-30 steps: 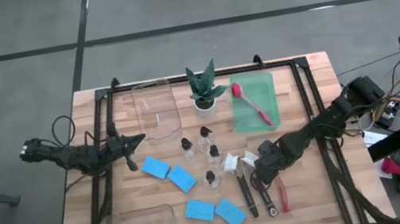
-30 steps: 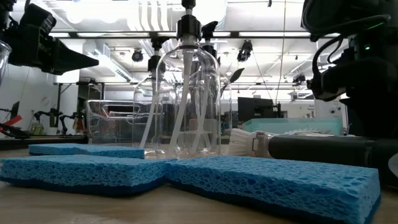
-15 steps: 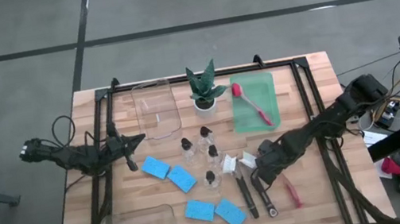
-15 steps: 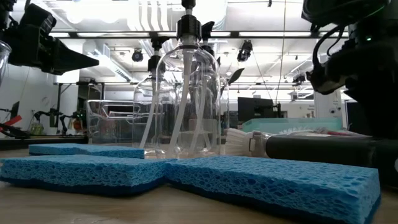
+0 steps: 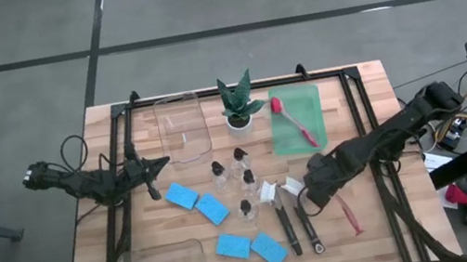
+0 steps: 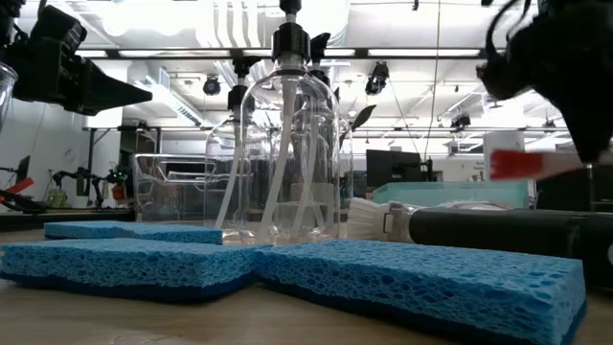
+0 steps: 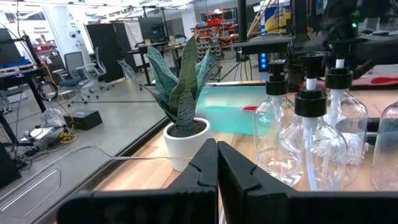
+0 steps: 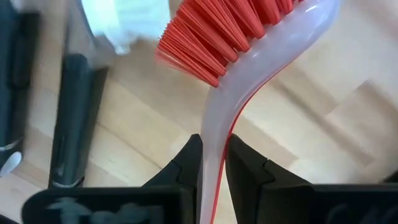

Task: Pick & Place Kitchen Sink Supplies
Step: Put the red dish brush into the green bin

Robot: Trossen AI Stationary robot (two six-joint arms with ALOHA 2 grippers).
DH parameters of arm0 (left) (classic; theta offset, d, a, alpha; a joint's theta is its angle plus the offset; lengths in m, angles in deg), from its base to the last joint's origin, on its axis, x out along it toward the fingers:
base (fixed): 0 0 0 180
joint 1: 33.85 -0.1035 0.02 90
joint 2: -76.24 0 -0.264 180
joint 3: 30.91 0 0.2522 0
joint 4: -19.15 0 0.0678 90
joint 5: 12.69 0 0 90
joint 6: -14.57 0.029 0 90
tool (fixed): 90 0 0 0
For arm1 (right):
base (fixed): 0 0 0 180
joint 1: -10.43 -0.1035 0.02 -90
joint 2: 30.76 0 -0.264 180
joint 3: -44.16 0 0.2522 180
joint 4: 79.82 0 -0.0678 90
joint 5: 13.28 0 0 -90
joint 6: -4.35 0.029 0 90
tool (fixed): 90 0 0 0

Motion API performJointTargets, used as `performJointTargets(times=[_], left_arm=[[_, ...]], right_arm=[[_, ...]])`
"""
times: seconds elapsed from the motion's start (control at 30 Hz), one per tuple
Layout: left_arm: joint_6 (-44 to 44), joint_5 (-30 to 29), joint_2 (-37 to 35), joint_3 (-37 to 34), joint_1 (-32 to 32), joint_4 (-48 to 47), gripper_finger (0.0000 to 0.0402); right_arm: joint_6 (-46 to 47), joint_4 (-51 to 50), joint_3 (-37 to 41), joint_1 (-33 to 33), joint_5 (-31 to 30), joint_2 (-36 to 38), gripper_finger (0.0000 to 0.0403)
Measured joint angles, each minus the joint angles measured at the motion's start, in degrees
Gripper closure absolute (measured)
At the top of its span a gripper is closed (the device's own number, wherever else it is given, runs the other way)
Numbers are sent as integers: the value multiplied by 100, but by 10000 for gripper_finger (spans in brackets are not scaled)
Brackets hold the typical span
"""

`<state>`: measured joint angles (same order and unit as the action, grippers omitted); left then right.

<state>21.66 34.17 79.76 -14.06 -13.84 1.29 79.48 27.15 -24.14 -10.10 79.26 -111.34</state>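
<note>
sponges (image 5: 211, 209): 4 | bottles (image 5: 244, 179): 4 | brushes (image 5: 286, 223): 4 | right pincer (image 8: 213, 163) clamps one red brush (image 8: 249, 68) | left pincer (image 7: 217, 163) shut, empty

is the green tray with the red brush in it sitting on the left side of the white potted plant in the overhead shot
No, in the high view the green tray holding a red long-handled brush lies to the right of the white potted plant.

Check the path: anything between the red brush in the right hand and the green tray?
Nothing visible. The right hand grips the red brush near its head, and bare wood lies between it and the green tray, which already holds another red brush.
</note>
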Motion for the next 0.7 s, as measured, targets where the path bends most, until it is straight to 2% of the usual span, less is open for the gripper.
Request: performJointTargets(times=[0.2,0.4,0.6,0.7], left_arm=[[0,1,1,0,-1,0,401],[-1,1,1,0,-1,0,401],[0,-1,1,0,0,0,401],[-1,1,1,0,0,0,401]], right_arm=[[-930,-707,-689,612,-732,324,358],[-2871,-790,-1374,1745,-1773,452,355],[-4651,-588,-2027,3097,-1813,236,355],[-5229,-431,-2253,3722,-1776,26,354]])
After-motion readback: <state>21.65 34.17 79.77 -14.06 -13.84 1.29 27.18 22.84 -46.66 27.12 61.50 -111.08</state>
